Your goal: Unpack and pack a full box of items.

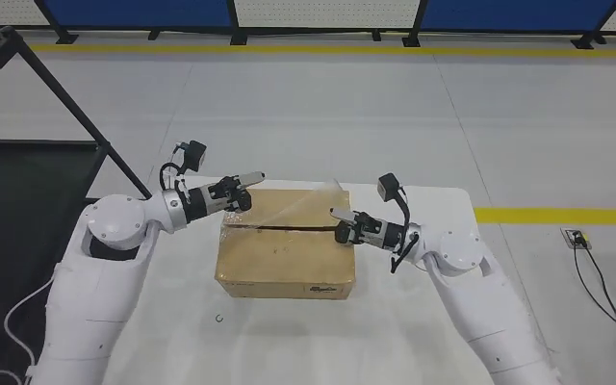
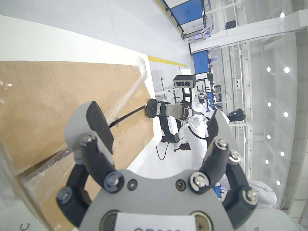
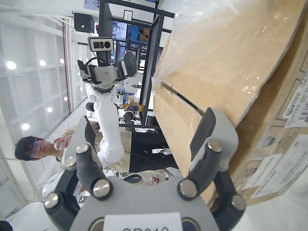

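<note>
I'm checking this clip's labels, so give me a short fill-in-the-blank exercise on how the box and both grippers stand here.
1. The cardboard box stands on a white ___.
2. The left gripper and the right gripper both have their fingers ___.
3. The two grippers are at ___ ends of the slit across the box's top.
Missing words: table; open; opposite.

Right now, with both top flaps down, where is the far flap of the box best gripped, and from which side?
Take the far flap at its corner by the seam, coming in from the end of the box where the right claw hangs open. There the flap's edge appears slightly lifted off the box wall, so one finger could probably slip under and one press on top.
</note>
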